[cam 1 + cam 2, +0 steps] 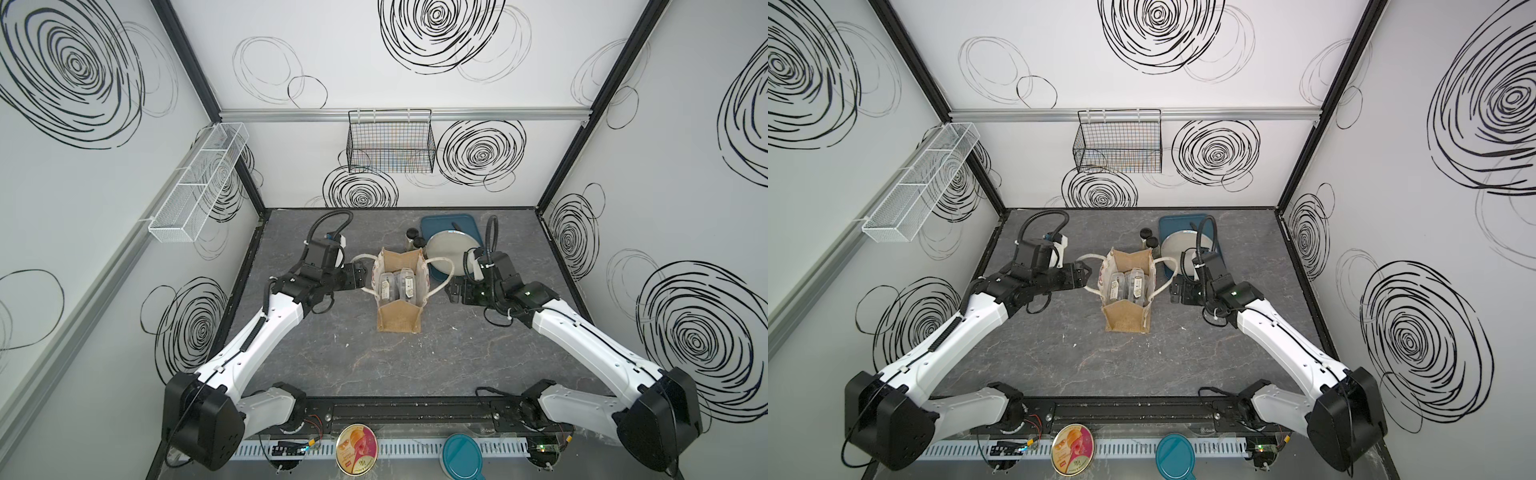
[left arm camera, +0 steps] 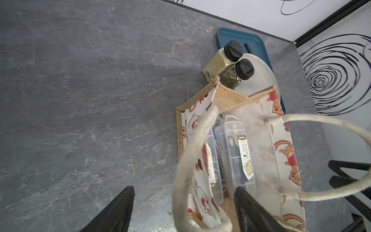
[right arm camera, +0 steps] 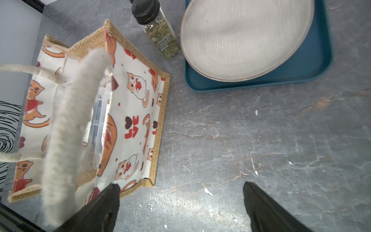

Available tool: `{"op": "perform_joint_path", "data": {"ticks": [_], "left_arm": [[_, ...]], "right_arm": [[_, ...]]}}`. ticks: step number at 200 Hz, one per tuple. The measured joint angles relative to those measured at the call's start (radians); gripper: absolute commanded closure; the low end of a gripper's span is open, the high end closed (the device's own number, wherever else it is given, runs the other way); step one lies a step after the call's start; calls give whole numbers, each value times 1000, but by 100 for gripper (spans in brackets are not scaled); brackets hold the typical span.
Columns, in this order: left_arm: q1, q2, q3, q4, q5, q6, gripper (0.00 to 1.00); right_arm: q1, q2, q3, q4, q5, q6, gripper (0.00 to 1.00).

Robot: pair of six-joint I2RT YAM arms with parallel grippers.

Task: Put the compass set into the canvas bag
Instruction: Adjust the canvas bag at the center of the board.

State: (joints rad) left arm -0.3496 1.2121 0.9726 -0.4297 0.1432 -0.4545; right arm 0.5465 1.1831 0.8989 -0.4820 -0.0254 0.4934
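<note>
Hovering just beside canvas bag, left pincer gapes.

Both top views look steeply down from above the bench's near edge; both wrist views hover close over the canvas bag, apparently from opposite sides.

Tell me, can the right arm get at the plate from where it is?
Probably yes: the plate lies bare on its tray ahead of that arm's open jaws, with only table between; the bag stands aside.

Robot lab booth, scribble-printed walls
</note>
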Motion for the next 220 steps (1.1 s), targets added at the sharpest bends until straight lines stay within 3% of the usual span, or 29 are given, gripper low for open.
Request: {"op": "perform_joint_path", "data": {"ticks": [26,70,106,133,139,150,174,220], "left_arm": [[-3,13,-5,57,35,-11,56],[31,-29,-82,175,45,-80,96],[67,-111,-100,177,42,-103,99],[119,-177,-145,158,36,-104,96],[129,-185,-146,146,35,-103,89],[144,-191,-146,133,32,-96,67],[154,-193,-146,107,30,-78,45],[129,-198,-10,-40,-60,24,28]], "right_arm": [[19,19,15,12,0,2,1],[39,49,34,32,0,6,1],[63,108,98,50,-6,-1,1],[80,170,162,53,-8,-16,1],[83,180,171,54,-8,-18,1],[87,188,177,56,-7,-22,1],[86,182,177,53,6,-48,0],[-10,60,177,2,64,-115,0]]}}
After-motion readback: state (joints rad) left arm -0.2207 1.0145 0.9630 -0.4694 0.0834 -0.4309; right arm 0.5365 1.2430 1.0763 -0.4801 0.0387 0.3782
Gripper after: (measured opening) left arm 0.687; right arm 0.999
